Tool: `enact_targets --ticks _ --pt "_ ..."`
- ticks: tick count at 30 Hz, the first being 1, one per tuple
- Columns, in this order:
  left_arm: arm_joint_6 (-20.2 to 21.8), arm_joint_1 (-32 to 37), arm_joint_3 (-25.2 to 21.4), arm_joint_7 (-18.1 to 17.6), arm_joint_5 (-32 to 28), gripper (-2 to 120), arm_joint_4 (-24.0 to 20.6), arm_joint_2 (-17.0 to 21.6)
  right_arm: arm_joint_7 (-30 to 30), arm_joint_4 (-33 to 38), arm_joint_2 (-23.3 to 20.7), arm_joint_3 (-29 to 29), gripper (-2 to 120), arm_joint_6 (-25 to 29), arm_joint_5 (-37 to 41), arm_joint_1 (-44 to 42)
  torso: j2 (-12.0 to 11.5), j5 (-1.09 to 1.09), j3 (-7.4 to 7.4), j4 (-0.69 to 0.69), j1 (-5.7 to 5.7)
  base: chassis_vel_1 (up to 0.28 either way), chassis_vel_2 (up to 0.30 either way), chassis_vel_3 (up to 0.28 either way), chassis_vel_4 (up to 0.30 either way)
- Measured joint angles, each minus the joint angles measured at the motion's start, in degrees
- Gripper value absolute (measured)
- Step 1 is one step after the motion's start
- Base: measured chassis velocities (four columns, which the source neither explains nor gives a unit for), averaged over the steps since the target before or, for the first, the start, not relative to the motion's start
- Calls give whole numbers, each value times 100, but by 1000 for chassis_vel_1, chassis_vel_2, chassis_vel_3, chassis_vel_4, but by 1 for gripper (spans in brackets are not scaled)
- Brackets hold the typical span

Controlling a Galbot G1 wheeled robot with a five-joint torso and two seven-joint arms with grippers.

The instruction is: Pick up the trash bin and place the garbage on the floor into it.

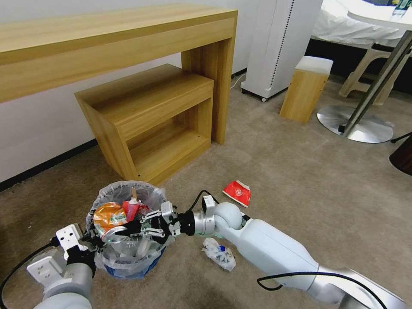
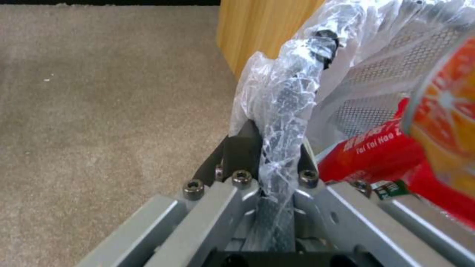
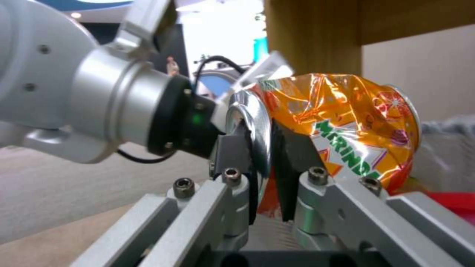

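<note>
**A:** Trash bin [image 1: 128, 266] is sitting on the beige carpet [image 1: 279, 163] just in front of the low wooden shelf [image 1: 150, 124], and both arms are busy with it. The left gripper [image 1: 92, 240] is pinching the left edge of the rim, its fingers [image 2: 242, 148] clamping down on a bunched fold of the plastic liner [image 2: 282, 96]. You can see the bin's mesh wall [image 2: 381, 81] right past the fingers in the left wrist view.

**B:** And the right one?

**A:** The right gripper [image 1: 128, 229] is reaching over the mouth of the bin from the other side, closing on the crushed orange can [image 1: 108, 214]. In the right wrist view its fingers [image 3: 232, 155] are squeezing the silver end of the can, with the crumpled body sticking out past them. The left arm's wrist is hanging right behind it.

**B:** Anything in the bin already?

**A:** Yeah, a red wrapper [image 1: 133, 209] is lying under the can, and a wooden stick [image 1: 134, 194] is poking up just beyond it.

**B:** What's lying around outside?

**A:** A red snack wrapper [image 1: 237, 192] is sitting on the carpet off to the far side of the right arm's elbow, well apart from the bin. A crumpled white piece with a bit of blue [image 1: 219, 254] is lying right beside the right forearm, on the near side.
</note>
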Motion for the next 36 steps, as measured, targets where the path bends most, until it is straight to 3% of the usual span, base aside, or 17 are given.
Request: enact_targets --ticks 14,23,36 --pt "-2 -4 29 2 48 1 -5 -27 -437 -71 -15 152 7 84 -123 -76 0 0 0 0 0 0 0 0 0" --pt "-4 -12 16 7 41 1 -5 -1 267 -229 55 177 7 122 -186 -104 0 0 0 0 0 0 0 0 0" --pt "-7 -26 -11 12 -3 1 4 45 546 0 -76 369 54 -74 -137 -186 0 1 0 0 0 0 0 0 0"
